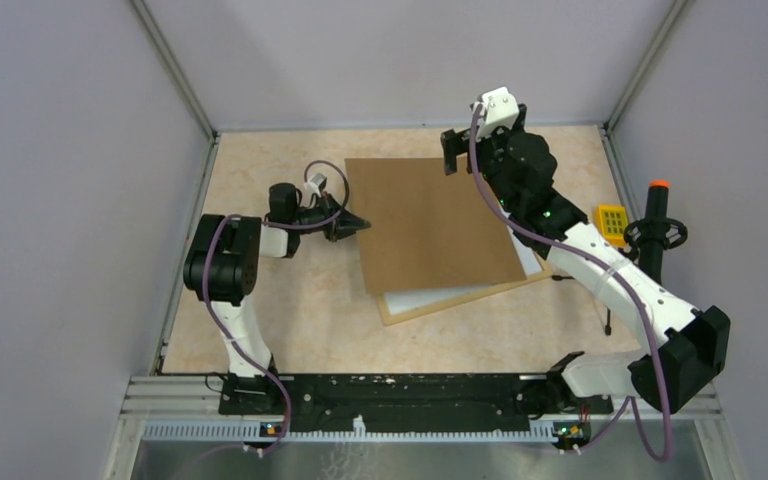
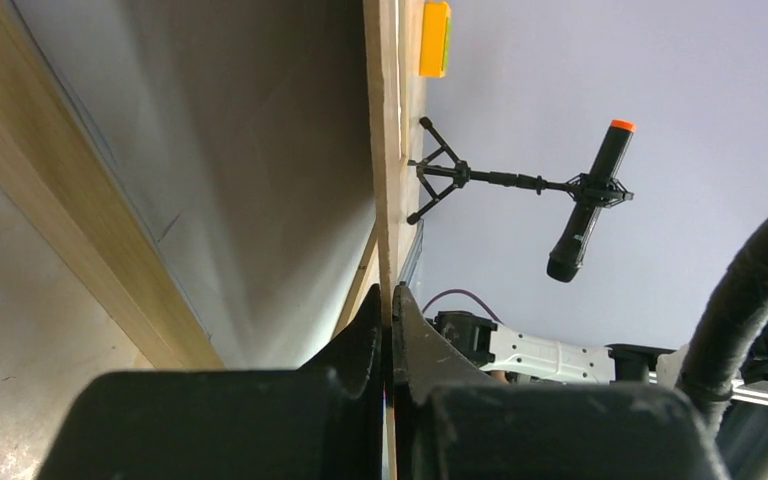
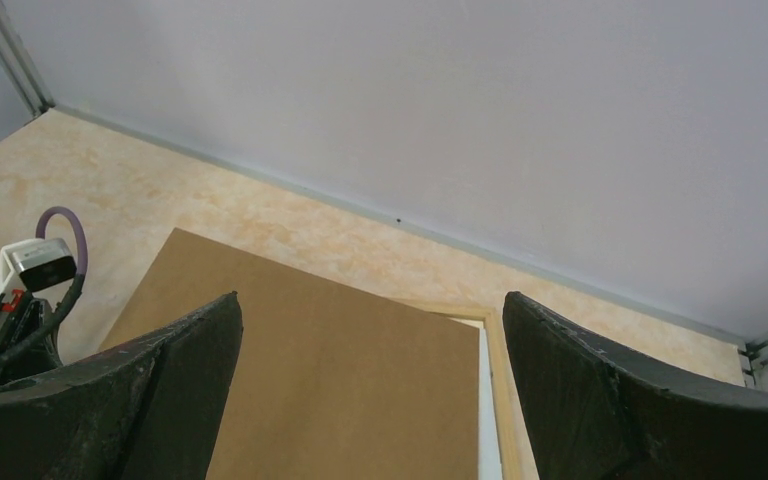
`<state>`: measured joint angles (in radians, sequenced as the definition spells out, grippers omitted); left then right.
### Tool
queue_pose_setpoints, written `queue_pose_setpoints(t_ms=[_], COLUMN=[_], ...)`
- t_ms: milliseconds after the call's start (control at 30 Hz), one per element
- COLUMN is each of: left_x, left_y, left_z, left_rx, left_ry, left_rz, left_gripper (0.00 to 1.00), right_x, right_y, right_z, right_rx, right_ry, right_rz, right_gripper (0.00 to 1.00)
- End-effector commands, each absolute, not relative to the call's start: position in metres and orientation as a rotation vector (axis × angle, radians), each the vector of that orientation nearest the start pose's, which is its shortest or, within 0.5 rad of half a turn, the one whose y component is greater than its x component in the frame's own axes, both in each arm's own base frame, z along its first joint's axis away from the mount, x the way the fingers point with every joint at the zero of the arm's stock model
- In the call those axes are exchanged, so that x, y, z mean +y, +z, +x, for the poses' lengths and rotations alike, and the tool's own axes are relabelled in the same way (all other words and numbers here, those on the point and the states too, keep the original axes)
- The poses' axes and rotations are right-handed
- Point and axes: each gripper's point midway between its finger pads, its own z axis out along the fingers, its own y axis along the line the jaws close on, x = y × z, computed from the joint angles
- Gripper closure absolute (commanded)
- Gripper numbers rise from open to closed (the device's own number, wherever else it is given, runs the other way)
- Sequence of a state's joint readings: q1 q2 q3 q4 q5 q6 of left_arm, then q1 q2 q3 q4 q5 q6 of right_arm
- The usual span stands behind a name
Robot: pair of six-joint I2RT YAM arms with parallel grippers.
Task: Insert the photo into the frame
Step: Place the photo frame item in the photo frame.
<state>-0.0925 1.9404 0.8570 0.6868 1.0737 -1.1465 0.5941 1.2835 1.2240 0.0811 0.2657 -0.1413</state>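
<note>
TWO ARMS, 1 FRAME: You are looking down on the frame [image 1: 430,309], which is lying flat on the table [image 1: 290,300] right of centre. The task is reading as unfinished.

The brown backing board [image 1: 430,220] is sitting askew across the frame, covering most of its opening and hiding its left rail from above. Only the near rail and part of the right side are showing in the top view.

Your left gripper [image 1: 357,224] is pinching the board's left edge, its fingers [image 2: 365,340] pressed together on that thin rim. Your right gripper [image 3: 370,305] is hovering over the board's far right corner, jaws spread wide and gripping nothing.

The photo is not showing in any of the 3 views. It may be lying beneath the board, but you cannot tell.

Inside the frame, a white mat [image 1: 460,292] is peeking out along the near side, between the board's near edge and the near rail. Anything else lying in there is hidden.

Judging from this, the photo's seating is not confirmed. The board is also waiting to be squared up and bedded within the rails.
</note>
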Motion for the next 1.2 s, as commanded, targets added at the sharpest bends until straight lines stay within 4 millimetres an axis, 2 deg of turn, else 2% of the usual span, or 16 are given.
queue_pose_setpoints(t_ms=[0,133,333,800,1167], left_x=[-0.206,-0.204,-0.203,-0.2,-0.204], left_y=[0.127,0.133,0.156,0.129,0.117], left_z=[0.387,0.383,0.369,0.385,0.384], left_rx=[2.085,2.071,1.94,2.055,2.073], left_ry=[-1.78,-1.83,-1.996,-1.767,-1.691], left_rz=[-0.21,-0.222,-0.259,-0.207,-0.207], left_gripper=[1.0,1.0,1.0,1.0,1.0], right_x=[0.195,0.196,0.195,0.193,0.193], right_y=[0.392,0.392,0.39,0.387,0.385], right_z=[0.393,0.393,0.394,0.397,0.397], right_rx=[1.473,1.474,1.478,1.488,1.493], right_ry=[0.137,0.139,0.134,0.122,0.121], right_rz=[-0.334,-0.336,-0.337,-0.339,-0.34], right_gripper=[0.01,0.01,0.01,0.01,0.01])
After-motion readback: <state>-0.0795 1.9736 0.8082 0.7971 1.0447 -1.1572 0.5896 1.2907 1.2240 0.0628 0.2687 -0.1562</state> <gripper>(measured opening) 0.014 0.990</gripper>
